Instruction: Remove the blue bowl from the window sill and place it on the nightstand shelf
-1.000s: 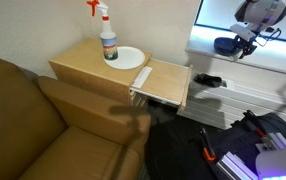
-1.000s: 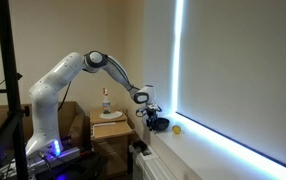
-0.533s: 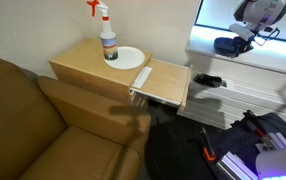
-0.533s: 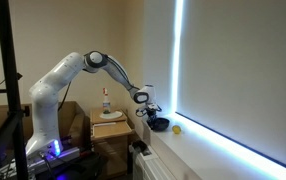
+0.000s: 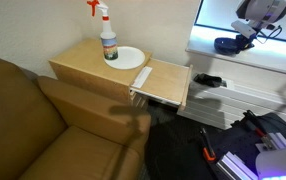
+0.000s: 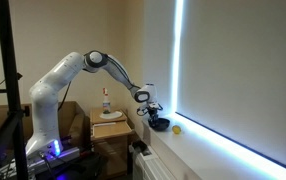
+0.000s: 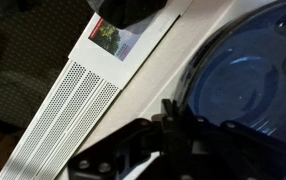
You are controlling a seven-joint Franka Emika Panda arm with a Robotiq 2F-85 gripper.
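In an exterior view, the claw (image 5: 245,38) is clamped on the rim of the blue bowl (image 5: 226,45), which sits low over the window sill (image 5: 263,62); I cannot tell whether it touches. The nightstand shelf (image 5: 170,82) juts with a white strip on it from the bench (image 5: 83,62), which carries a white plate (image 5: 128,57) and a spray bottle (image 5: 107,35).

In an exterior view, the arm (image 6: 78,70) reaches to the window, the claw (image 6: 151,112) gripping the rim of the blue bowl (image 6: 160,125).

In the wrist view, the claw's dark fingers (image 7: 168,128) meet at the rim of the blue bowl (image 7: 248,85), beside a perforated white grille (image 7: 73,100).
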